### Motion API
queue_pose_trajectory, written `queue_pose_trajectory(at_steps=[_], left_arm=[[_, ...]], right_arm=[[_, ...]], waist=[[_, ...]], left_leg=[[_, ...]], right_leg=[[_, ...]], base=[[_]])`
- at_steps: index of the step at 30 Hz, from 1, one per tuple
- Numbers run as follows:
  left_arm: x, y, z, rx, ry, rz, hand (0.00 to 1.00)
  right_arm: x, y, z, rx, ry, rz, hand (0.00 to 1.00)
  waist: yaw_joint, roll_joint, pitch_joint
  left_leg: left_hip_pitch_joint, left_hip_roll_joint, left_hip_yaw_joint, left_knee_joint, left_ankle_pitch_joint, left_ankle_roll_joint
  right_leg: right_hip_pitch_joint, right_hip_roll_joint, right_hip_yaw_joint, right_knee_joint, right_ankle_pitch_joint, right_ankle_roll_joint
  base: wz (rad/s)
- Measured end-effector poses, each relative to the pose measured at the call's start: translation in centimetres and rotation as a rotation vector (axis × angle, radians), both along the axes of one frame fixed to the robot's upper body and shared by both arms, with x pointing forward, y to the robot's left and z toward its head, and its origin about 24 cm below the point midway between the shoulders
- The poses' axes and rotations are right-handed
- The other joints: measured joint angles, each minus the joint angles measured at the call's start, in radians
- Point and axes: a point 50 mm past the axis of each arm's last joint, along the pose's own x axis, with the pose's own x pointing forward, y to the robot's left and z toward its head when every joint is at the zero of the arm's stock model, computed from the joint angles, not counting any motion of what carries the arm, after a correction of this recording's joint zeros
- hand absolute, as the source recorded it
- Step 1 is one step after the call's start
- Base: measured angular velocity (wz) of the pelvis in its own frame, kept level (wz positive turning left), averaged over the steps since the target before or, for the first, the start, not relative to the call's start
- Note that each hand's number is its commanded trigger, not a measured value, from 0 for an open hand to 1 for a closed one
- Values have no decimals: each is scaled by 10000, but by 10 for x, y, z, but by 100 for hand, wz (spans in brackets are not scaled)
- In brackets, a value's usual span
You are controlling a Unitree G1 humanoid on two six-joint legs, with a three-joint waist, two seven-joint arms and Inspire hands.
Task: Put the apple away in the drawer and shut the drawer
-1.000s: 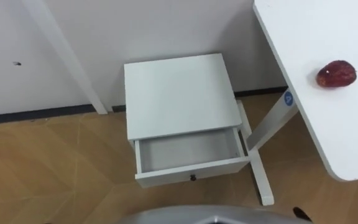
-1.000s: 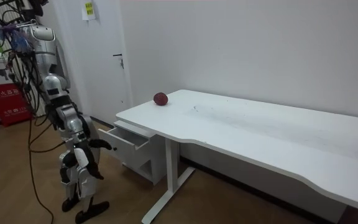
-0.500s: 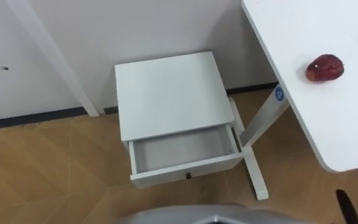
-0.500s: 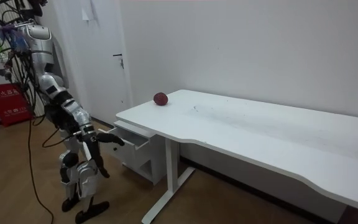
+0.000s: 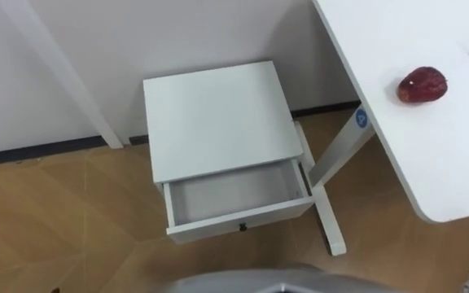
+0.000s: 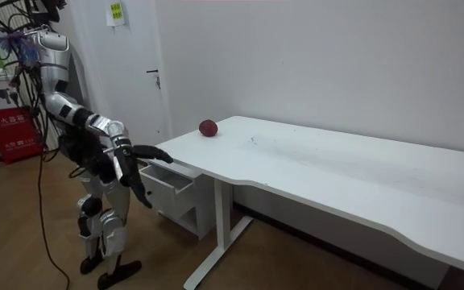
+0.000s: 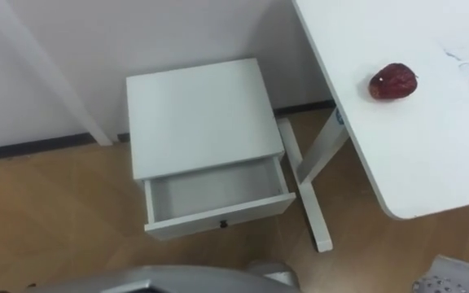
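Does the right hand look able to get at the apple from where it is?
Probably not yet: the right hand hangs short of the table, the apple well beyond; nothing blocks it.

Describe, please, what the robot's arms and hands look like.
In the room view the arms are silver-grey shells with black joints. The right hand is black, with slim dark fingers; the left hand looks dark too.

The robot stands at the room view's left before a small white cabinet (image 6: 182,211) with its drawer (image 6: 165,180) pulled out. What looks like its right hand (image 6: 153,151) is stretched out, fingers straight, toward the counter (image 6: 337,173), where the apple (image 6: 208,128) sits.
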Motion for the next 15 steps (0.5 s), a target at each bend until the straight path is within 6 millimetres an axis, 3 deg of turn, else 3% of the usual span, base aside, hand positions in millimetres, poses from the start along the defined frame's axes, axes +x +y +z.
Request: queue_pose_trajectory(at_steps=[9,15], left_arm=[[5,0,0,35,-108,-195,0],[6,-4,-1,-67,-7,-468,0]], right_arm=[[14,-6,38,-2011,563,-528,0],[24,-6,62,-3846,1358,-258,0]], waist=[[-9,101,-20],[39,157,8]], left_leg=[[-328,-15,-47,11,0,1],[-296,-24,-20,-35,2,0]], right_leg=[[-195,64,-25,6,9,5],[-177,58,-54,-2,9,7]], base=[[1],[0]])
